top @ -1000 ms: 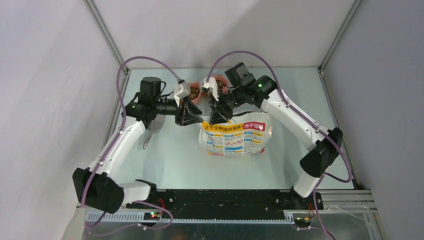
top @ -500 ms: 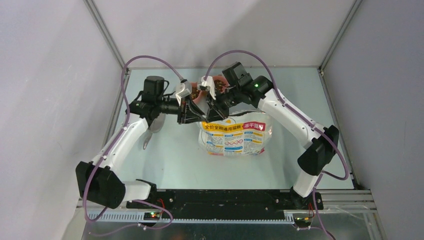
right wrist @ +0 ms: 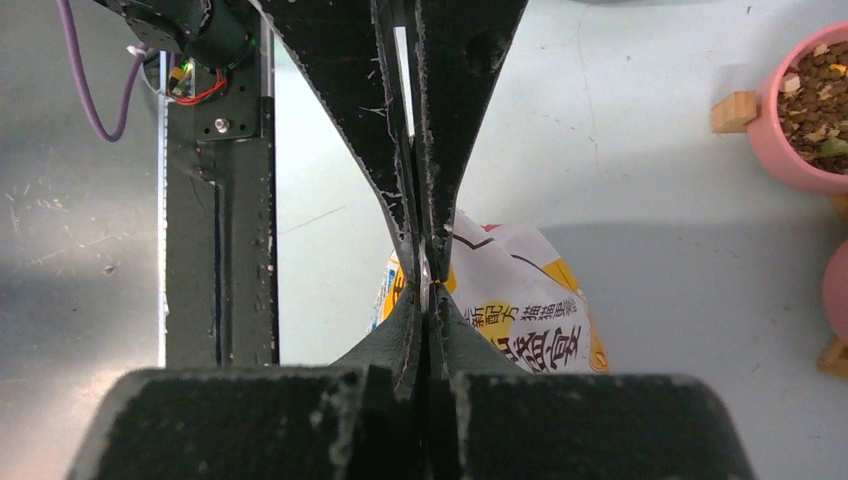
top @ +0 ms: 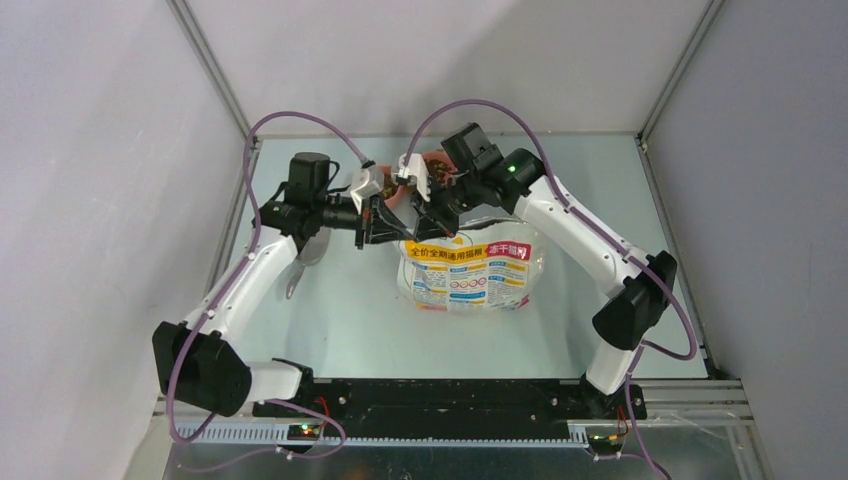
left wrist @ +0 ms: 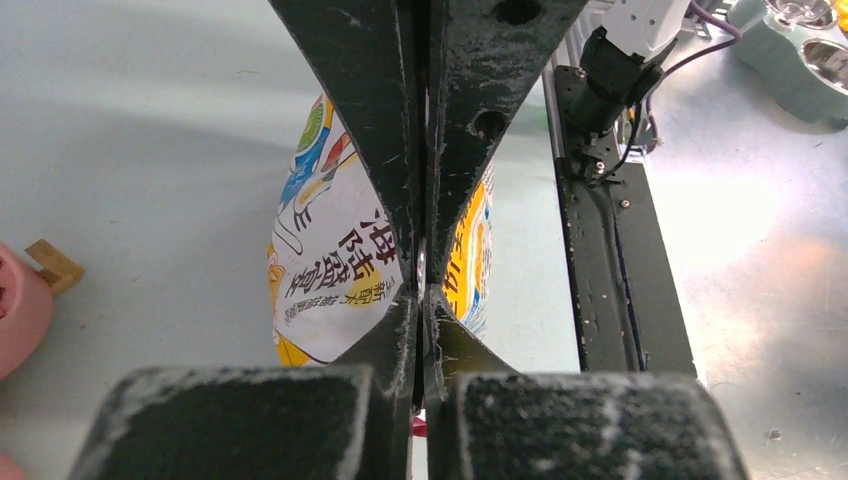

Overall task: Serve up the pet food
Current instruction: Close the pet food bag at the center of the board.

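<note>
Black comes nearest in the overhead view: what do we label there?

— We label the black rail [top: 440,395] along the near edge of the table [top: 350,320]; both arm bases are bolted to it.

Moving outward, what do we mark next?

— The bag [top: 470,275], printed white, yellow and pink, with its printed face upward between the two arms. To the left, a grey metal scoop [top: 293,283] lies on the table, partly hidden under the left arm.

How do we read the claws?

— The left claw [top: 392,235] and the right claw [top: 432,232] sit just beside each other at the bag's far, upper edge. In the left wrist view we see the left claw [left wrist: 421,268] pressed together on a thin strip of the bag [left wrist: 330,280]. In the right wrist view the right claw [right wrist: 426,272] is clamped on that same edge in the same way.

Where do we find the pet food?

— Farthest off. The pet food [right wrist: 812,95], brown and reddish-brown pellets, lies in a pink bowl [right wrist: 790,155] beyond the claws, apart from the bag. A small wooden block [right wrist: 735,111] sits just beside the bowl.
</note>
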`<state>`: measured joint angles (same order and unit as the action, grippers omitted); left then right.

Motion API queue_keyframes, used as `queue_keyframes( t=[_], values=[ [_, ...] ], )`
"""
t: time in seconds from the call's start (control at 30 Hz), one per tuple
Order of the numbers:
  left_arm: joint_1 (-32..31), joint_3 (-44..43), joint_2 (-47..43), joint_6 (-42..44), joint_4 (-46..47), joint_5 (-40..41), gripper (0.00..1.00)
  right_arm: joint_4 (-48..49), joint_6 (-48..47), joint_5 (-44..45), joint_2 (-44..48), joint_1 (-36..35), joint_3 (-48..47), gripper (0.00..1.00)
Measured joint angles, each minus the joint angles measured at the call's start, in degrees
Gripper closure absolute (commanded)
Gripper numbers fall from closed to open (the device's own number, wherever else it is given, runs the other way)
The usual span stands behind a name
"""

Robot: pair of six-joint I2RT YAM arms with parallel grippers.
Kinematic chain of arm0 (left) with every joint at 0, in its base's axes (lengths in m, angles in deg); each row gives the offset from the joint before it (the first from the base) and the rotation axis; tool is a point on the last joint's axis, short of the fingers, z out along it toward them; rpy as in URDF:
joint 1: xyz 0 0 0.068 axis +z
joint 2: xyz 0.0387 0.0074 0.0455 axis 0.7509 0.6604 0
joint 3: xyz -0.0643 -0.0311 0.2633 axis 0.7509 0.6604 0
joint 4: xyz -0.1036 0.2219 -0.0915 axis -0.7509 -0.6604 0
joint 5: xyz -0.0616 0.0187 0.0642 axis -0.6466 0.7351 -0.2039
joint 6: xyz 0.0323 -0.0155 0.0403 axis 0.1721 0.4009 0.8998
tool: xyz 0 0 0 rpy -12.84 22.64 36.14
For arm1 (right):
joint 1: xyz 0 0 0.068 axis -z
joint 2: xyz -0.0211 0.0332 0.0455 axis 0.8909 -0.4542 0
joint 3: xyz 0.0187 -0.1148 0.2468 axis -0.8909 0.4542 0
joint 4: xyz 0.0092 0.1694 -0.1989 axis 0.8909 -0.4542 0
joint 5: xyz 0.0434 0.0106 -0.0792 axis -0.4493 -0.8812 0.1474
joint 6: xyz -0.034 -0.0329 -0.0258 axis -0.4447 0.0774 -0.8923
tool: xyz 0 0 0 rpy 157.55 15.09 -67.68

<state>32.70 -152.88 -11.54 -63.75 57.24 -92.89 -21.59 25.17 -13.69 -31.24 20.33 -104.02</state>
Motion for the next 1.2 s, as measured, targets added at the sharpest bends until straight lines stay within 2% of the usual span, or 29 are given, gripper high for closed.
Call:
queue_keyframes(
  t=[0.37,0.5,0.63,1.03,1.2],
  values=[
    [1.84,1.55,-1.14,-0.11,1.95,1.84,1.0,-4.17,-3.04,3.32,-0.52,0.7,-2.19,0.9],
    [3.8,2.05,-1.18,-0.11,1.31,3.87,1.0,-8.2,-3.23,5.44,0.81,4.11,-1.77,0.92],
    [4.31,2.05,-1.2,-0.13,1.44,4.83,1.0,-10.08,-3.72,6.93,4.02,7.13,0.94,1.0],
    [4.26,0.81,-1.2,-0.35,2.93,3.17,1.0,-2.34,-4.04,7.19,12.28,10.19,11.82,1.0],
    [6.19,0.55,-1.2,-0.17,1.49,6.64,1.0,-3.15,-5.03,12.61,19.32,15.19,18.32,1.0]
  ],
)
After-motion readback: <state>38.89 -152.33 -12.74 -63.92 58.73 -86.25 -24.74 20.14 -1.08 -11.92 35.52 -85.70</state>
